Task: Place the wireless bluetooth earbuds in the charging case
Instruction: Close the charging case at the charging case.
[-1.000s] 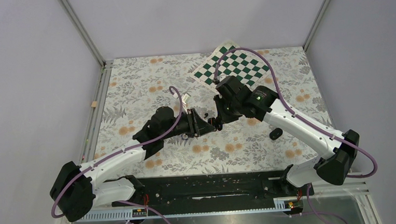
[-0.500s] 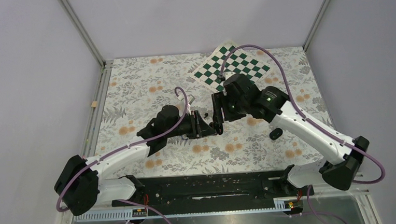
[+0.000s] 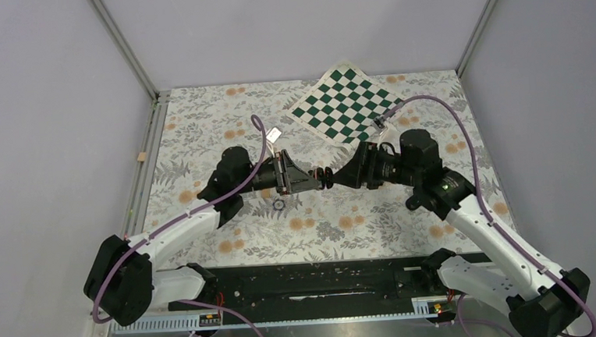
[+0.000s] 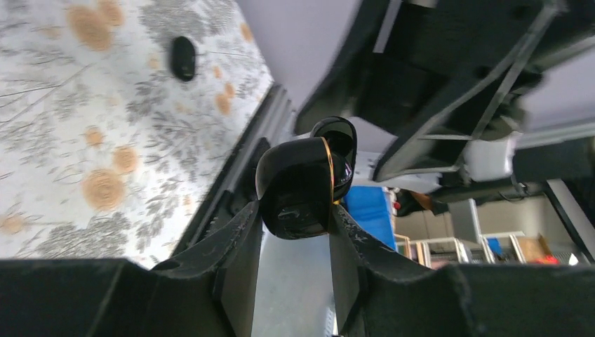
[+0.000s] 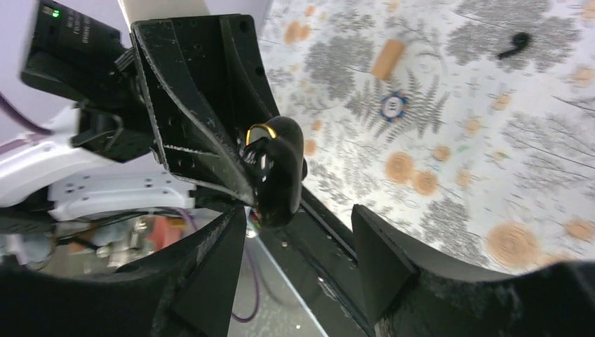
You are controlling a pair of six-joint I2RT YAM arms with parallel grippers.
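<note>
Charging case between left gripper fingers, mid-table; right gripper just right; checkered mat behind; small ring in front.

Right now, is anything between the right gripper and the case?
Nothing visible. The left gripper holds the case up off the table. The right gripper is open and faces it head-on, with only air between them. The case sits just beyond the mouth of its fingers.
</note>
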